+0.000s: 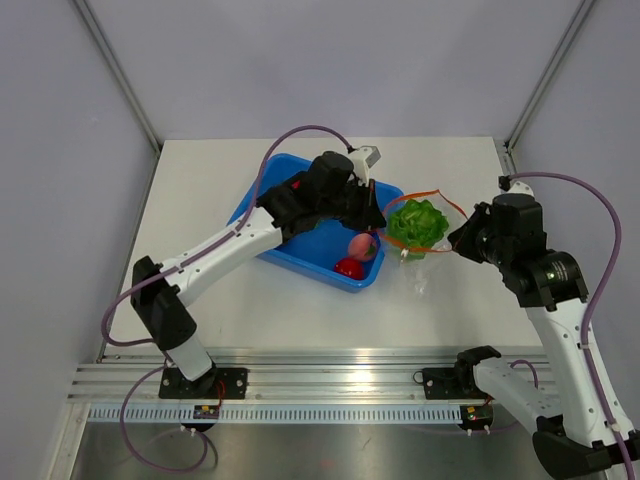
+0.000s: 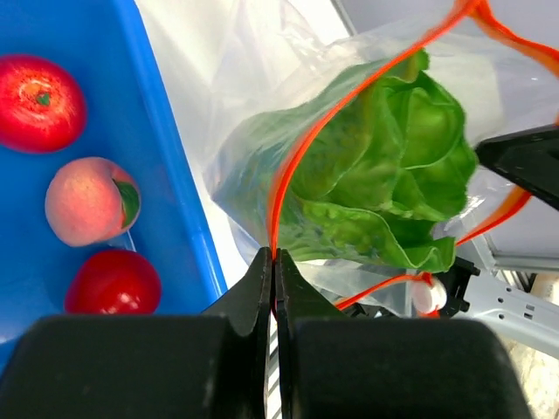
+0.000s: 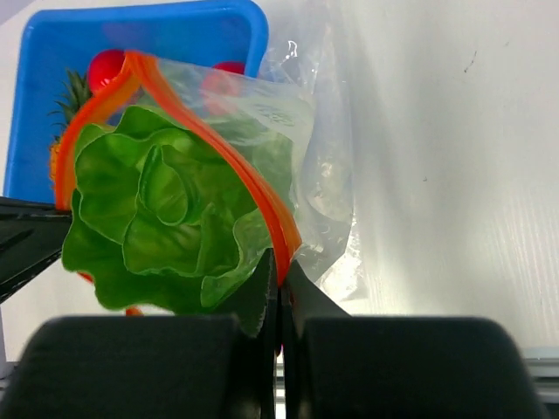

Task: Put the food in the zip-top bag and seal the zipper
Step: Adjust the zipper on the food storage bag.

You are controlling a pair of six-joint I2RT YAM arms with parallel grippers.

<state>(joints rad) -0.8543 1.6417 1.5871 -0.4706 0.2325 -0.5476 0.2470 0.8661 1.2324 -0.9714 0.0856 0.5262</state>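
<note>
The clear zip-top bag [image 1: 418,262] hangs between my two grippers to the right of the blue tub. Its orange-red zipper [image 1: 441,196] is spread open in a loop. The green cabbage [image 1: 418,222] sits in the mouth, its top sticking out. My left gripper [image 1: 380,224] is shut on the zipper's left side [image 2: 295,150], fingertips together [image 2: 274,255]. My right gripper [image 1: 459,241] is shut on the zipper's right side [image 3: 255,188], fingertips together [image 3: 279,258]. The cabbage shows large in both wrist views [image 2: 384,166] [image 3: 166,209]. A pink peach [image 1: 362,246] and a red fruit [image 1: 349,268] lie in the tub.
The blue tub [image 1: 300,262] stands left of the bag, partly under my left arm. In the left wrist view it holds the peach [image 2: 87,201] and two red fruits [image 2: 39,102] [image 2: 113,281]. Pineapple leaves [image 3: 74,96] show in the tub behind the bag.
</note>
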